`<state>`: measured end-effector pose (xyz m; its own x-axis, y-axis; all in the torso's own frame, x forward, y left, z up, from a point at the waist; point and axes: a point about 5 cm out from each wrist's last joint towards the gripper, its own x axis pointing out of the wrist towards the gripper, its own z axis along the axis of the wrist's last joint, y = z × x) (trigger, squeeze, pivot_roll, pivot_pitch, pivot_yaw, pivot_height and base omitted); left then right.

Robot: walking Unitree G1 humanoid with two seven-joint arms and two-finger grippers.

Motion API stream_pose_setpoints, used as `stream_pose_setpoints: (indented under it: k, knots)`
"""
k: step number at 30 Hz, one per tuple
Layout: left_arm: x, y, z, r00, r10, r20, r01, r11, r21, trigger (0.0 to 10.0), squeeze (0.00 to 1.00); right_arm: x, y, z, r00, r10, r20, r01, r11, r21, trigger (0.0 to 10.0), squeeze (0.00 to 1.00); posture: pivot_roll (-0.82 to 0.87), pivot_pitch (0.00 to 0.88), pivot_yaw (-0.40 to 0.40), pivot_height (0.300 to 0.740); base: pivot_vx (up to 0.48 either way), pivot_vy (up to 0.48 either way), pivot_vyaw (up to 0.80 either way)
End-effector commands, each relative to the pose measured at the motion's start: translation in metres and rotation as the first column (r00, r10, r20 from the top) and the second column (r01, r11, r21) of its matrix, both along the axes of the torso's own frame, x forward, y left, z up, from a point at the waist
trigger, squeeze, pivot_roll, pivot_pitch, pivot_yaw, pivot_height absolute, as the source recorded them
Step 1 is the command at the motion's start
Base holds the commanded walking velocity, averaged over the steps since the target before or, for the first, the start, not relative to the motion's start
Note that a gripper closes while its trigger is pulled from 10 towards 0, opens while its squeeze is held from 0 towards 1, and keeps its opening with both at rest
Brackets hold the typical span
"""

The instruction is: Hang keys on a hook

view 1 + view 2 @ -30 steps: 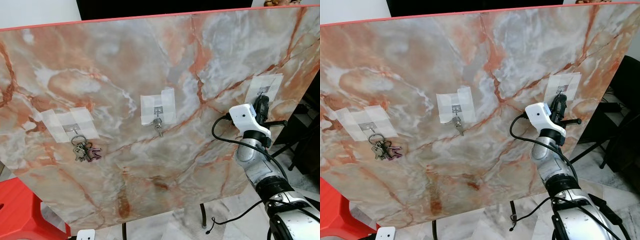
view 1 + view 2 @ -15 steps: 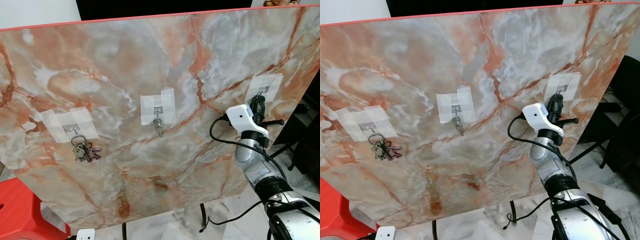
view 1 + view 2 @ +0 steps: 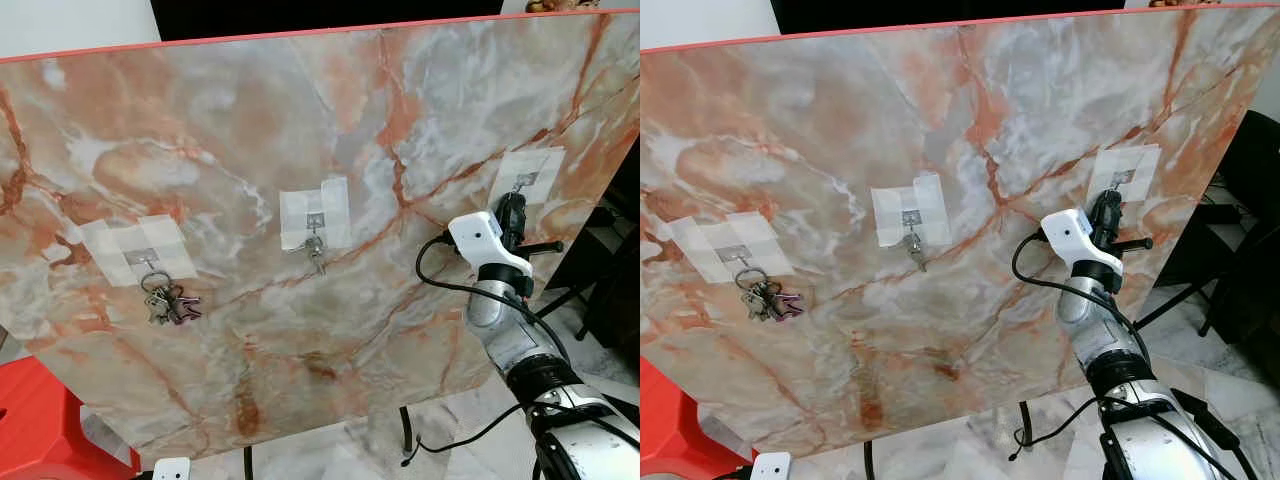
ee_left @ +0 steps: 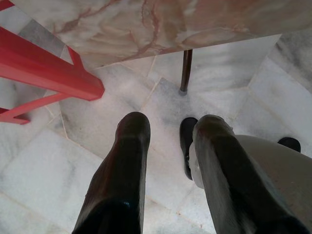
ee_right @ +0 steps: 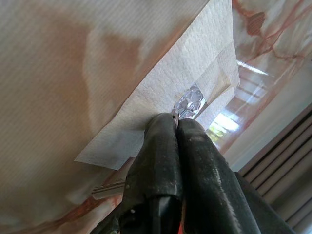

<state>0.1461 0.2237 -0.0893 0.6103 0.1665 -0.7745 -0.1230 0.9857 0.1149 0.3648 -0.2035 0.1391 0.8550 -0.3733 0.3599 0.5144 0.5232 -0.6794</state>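
Black right gripper [image 5: 175,127] pinching a key [image 5: 109,189] at the faceted clear hook [image 5: 190,102].

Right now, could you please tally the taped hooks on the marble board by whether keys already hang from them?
Hooks with keys hanging: 2, a key bunch at left, a single key in the middle.
Hook without hanging keys: 1, at the right gripper.
Total: 3 hooks.
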Motion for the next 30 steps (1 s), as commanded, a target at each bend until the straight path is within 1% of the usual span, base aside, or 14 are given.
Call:
stream_pose_setpoints:
  k: [1, 2, 3, 4, 13, 14, 15, 16, 19, 21, 23, 25, 28, 30]
  knots:
    - [-0.004, 0.000, -0.002, 1.000, -0.002, -0.017, 0.002, 1.000, 0.007, 10.0, 0.00, 0.002, 0.001, 0.004, 1.000, 0.011, 0.009, -0.011, 1.000, 0.000, 10.0, 0.60, 0.03, 0.000, 0.002, 0.740, 0.000, 0.000, 0.00]
    - [-0.004, 0.000, -0.002, 1.000, -0.002, -0.017, 0.002, 1.000, 0.008, 10.0, 0.00, 0.002, 0.001, 0.004, 1.000, 0.012, 0.014, -0.012, 1.000, 0.003, 10.0, 0.69, 0.03, 0.000, 0.002, 0.740, 0.000, 0.000, 0.00]
    - [-0.004, 0.000, -0.002, 1.000, -0.002, -0.017, 0.002, 1.000, 0.008, 10.0, 0.00, 0.001, 0.001, 0.004, 1.000, 0.012, 0.017, -0.012, 1.000, 0.006, 10.0, 0.69, 0.03, 0.000, 0.002, 0.740, 0.000, 0.000, 0.00]
    - [-0.004, 0.000, -0.002, 1.000, -0.002, -0.017, 0.002, 1.000, 0.008, 10.0, 0.00, 0.001, 0.001, 0.004, 1.000, 0.012, 0.020, -0.013, 1.000, 0.006, 10.0, 0.92, 0.03, 0.000, 0.002, 0.740, 0.000, 0.000, 0.00]
    - [-0.004, 0.001, -0.002, 1.000, 0.000, -0.020, 0.000, 1.000, 0.007, 10.0, 0.00, -0.004, 0.007, -0.002, 0.999, 0.046, 0.028, -0.046, 0.999, 0.011, 10.0, 0.86, 0.03, 0.000, 0.001, 0.740, 0.000, 0.000, 0.00]
    - [-0.005, 0.002, -0.002, 1.000, 0.000, -0.021, 0.000, 1.000, 0.008, 10.0, 0.00, -0.006, 0.008, -0.005, 0.997, 0.066, 0.027, -0.067, 0.998, 0.021, 10.0, 0.46, 0.03, 0.000, 0.001, 0.740, 0.000, 0.000, 0.00]
    - [-0.005, 0.002, -0.002, 1.000, 0.000, -0.021, 0.000, 1.000, 0.008, 10.0, 0.00, -0.007, 0.009, -0.006, 0.997, 0.076, 0.027, -0.076, 0.997, 0.028, 10.0, 0.46, 0.03, 0.000, 0.001, 0.740, 0.000, 0.000, 0.00]
    - [-0.005, 0.002, -0.002, 1.000, -0.001, -0.022, 0.001, 1.000, 0.008, 10.0, 0.00, -0.010, 0.011, -0.010, 0.995, 0.097, 0.027, -0.098, 0.994, 0.046, 10.0, 0.00, 0.03, 0.000, 0.001, 0.740, 0.000, 0.000, 0.00]
    - [-0.005, 0.002, -0.002, 1.000, -0.002, -0.022, 0.002, 1.000, 0.009, 10.0, 0.00, -0.014, 0.014, -0.016, 0.991, 0.136, 0.014, -0.136, 0.988, 0.069, 10.0, 0.00, 0.03, 0.000, 0.001, 0.740, 0.000, 0.000, 0.00]
    - [-0.005, 0.002, -0.002, 1.000, -0.003, -0.023, 0.003, 1.000, 0.009, 10.0, 0.00, -0.020, 0.018, -0.029, 0.983, 0.184, -0.031, -0.178, 0.976, 0.128, 10.0, 0.00, 0.03, 0.000, -0.001, 0.740, 0.000, 0.000, 0.00]
    - [-0.005, 0.001, -0.002, 1.000, -0.005, -0.023, 0.005, 1.000, 0.009, 10.0, 0.00, -0.030, 0.024, -0.051, 0.969, 0.228, -0.093, -0.192, 0.937, 0.290, 10.0, 0.00, 0.02, 0.000, -0.004, 0.740, 0.000, 0.000, 0.00]
    - [-0.005, 0.001, -0.002, 1.000, -0.006, -0.024, 0.006, 1.000, 0.009, 10.0, 0.00, -0.040, 0.026, -0.071, 0.959, 0.243, -0.144, -0.158, 0.883, 0.442, 10.0, 0.00, 0.03, 0.000, -0.005, 0.740, 0.000, 0.000, 0.00]
    - [-0.004, 0.000, -0.002, 1.000, -0.005, -0.023, 0.006, 1.000, 0.009, 10.0, 0.00, -0.069, 0.020, -0.123, 0.922, 0.195, -0.334, 0.068, 0.768, 0.637, 10.0, 0.00, 0.03, 0.000, -0.006, 0.740, 0.000, 0.000, 0.00]
    - [-0.004, 0.001, -0.002, 1.000, -0.005, -0.024, 0.005, 1.000, 0.011, 10.0, 0.00, -0.101, 0.014, -0.162, 0.856, 0.171, -0.488, 0.280, 0.640, 0.715, 10.0, 0.00, 0.03, 0.000, -0.003, 0.740, 0.000, 0.000, 0.00]
